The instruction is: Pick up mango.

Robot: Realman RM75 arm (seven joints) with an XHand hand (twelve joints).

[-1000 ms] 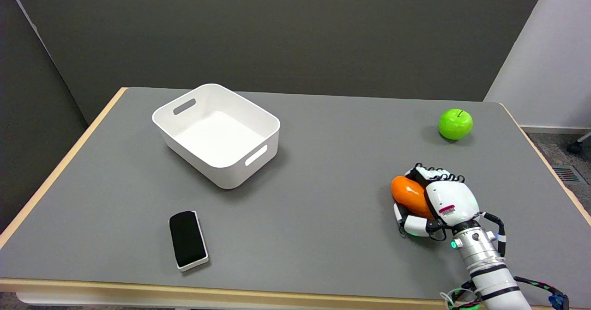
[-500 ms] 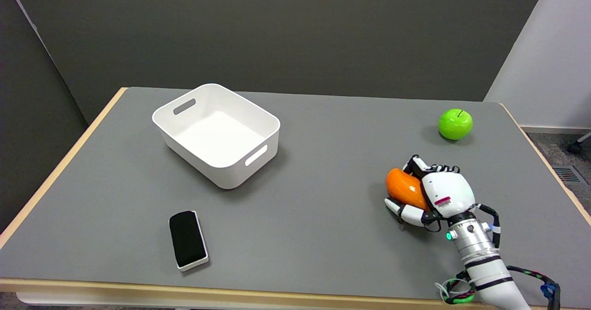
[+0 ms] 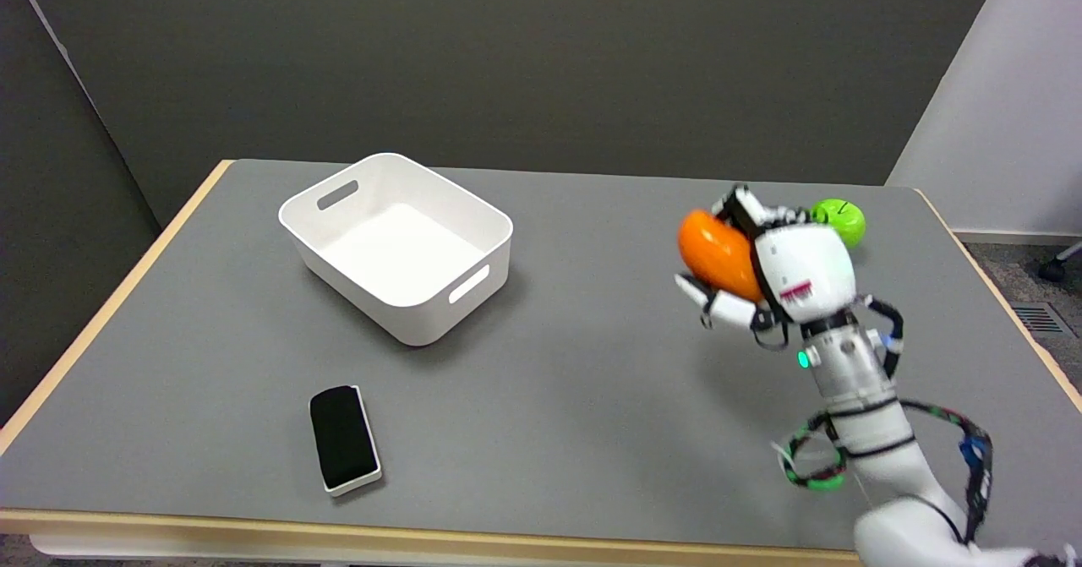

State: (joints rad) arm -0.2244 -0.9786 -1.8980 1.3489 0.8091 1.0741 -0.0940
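The robot's right hand [image 3: 782, 271] grasps a smooth orange mango [image 3: 717, 252], its fingers wrapped around it, raised above the grey table [image 3: 592, 381]. A glossy green apple [image 3: 841, 219] sits just behind. A firm grip and a steady, level carry look wise.

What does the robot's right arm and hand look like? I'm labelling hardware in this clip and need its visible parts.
The right hand has a glossy white rounded back with black finger segments and a small red-and-white sticker. Below it sits a silver metallic wrist with a green light, then a white arm ringed by black bands. Black cables loop beside it, with green-wrapped wire and a blue connector.
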